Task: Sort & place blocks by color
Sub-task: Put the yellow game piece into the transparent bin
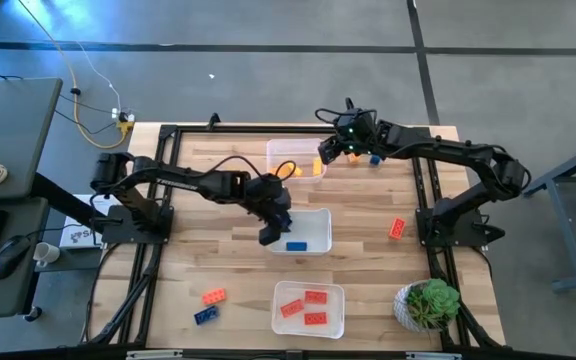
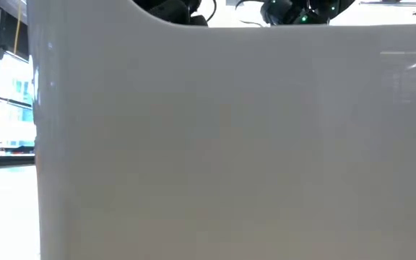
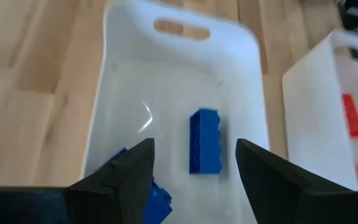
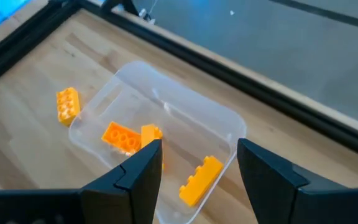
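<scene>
Your left claw (image 3: 191,180) hangs spread wide and empty over the middle clear rectangular plastic tub (image 3: 110,81), which holds a blue studded plastic brick (image 3: 205,142) lying flat just ahead of the fingers and a second blue brick (image 3: 157,196) partly hidden behind one finger. In the high view that tub (image 1: 320,215) sits near the middle of the wooden counter (image 1: 368,280).

Your right claw (image 4: 194,165) is also spread wide and carries nothing. It hovers over the far clear plastic tub (image 4: 225,124), where three yellow-orange studded bricks (image 4: 120,137) lie loose, with a fourth yellow-orange brick (image 4: 68,104) on the wood just beside the tub.

Further out, the near clear tub (image 1: 283,290) holds three red bricks (image 1: 315,297). Still unsorted on the counter are a red brick (image 1: 397,228) near the right arm's base, an orange-red brick (image 1: 213,296) and a dark blue brick (image 1: 206,316) close together at the near left, and something small and blue (image 1: 375,158) beside the right claw. A small potted green plant (image 1: 428,303) stands at the near right corner. The low view is blocked by a white wall.

These bricks look light, rigid and smooth, so expect them to skid or pop out if pinched off-centre. Take each across its two long flat sides, fingers low against the wood, not on the studs.
</scene>
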